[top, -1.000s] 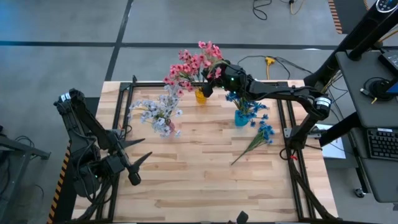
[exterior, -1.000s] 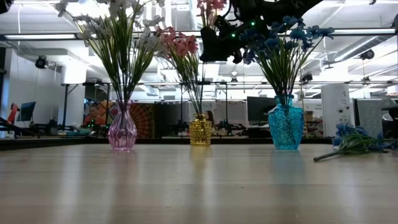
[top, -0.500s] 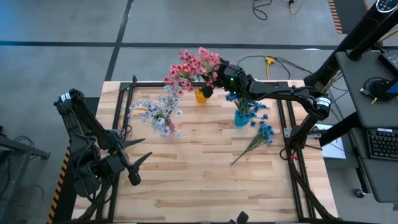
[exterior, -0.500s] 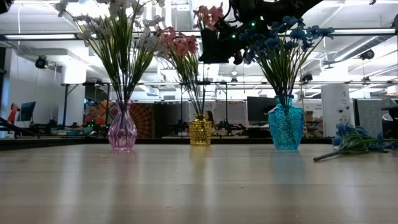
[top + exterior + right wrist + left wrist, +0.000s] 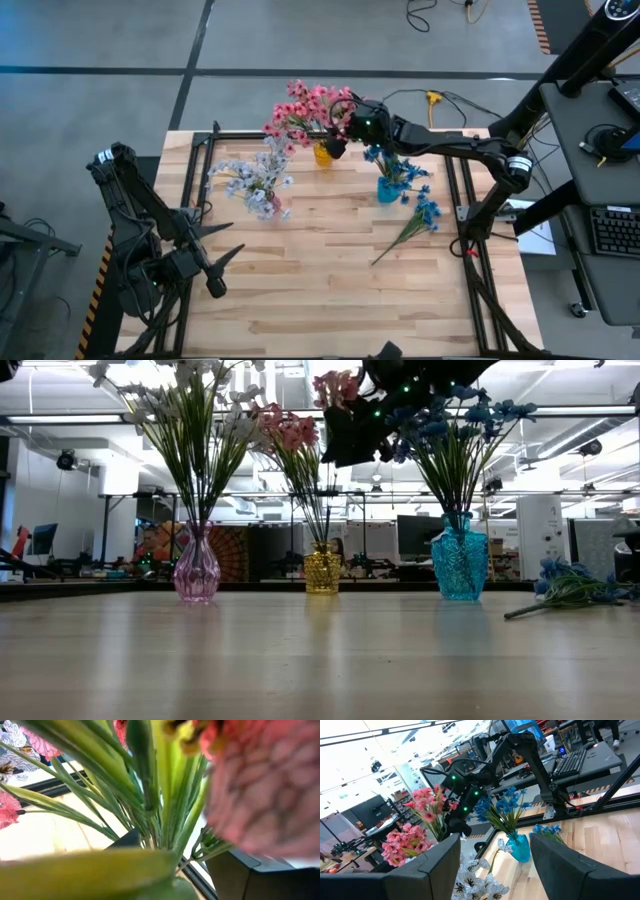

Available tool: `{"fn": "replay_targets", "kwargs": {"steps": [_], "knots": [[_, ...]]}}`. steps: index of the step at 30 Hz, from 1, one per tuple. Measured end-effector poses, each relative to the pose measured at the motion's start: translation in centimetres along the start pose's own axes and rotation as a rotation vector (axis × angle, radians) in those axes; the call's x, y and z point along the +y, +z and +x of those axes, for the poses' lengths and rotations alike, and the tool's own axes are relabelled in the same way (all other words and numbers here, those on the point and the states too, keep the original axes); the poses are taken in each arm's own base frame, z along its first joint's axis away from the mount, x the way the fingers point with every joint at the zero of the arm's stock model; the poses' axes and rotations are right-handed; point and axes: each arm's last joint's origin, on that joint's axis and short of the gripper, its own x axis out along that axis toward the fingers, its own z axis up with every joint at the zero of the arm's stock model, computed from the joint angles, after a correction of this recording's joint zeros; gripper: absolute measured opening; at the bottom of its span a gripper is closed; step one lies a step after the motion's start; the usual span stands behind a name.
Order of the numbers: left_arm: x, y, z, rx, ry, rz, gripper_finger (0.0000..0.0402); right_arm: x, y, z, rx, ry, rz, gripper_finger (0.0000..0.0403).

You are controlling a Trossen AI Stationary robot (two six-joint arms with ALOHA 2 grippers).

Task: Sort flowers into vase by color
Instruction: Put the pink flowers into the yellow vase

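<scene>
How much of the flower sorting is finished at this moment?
Mostly done: white flowers fill the pink vase, blue ones the blue vase. The right gripper is letting go of a pink flower in the yellow vase. One blue flower lies on the table.

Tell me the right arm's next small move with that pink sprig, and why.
Probably let go of it and pull back. The right gripper is opening to release a pink sprig into the yellow vase, which already carries the other pink flowers; the stem is in the vase. The left gripper waits open at the near left. A blue sprig lies on the table for later.
</scene>
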Motion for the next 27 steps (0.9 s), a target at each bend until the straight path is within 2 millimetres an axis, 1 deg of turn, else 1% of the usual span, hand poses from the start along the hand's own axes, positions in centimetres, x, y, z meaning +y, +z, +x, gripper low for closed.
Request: {"fn": "replay_targets", "kwargs": {"steps": [7, 13, 24, 27], "knots": [[0.0, 0.0, 0.0, 0.0, 0.0, 0.0, 0.0223, 0.1, 0.5, -0.5, 0.048, 0.004, -0.012, 0.0236], [0.0, 0.0, 0.0, 0.0, 0.0, 0.006, 0.0223, 0.1, 0.7, -0.7, 0.086, 0.002, -0.008, 0.0256], [0.0, -0.1, 0.0, 0.0, 0.0, 0.008, 0.0223, -0.1, 2.0, -1.7, 0.168, -0.025, -0.022, 0.0273], [0.0, -0.1, 0.0, 0.0, 0.0, 0.009, 0.0223, -0.1, 2.1, -1.8, 0.165, -0.023, -0.018, 0.0276]]}}
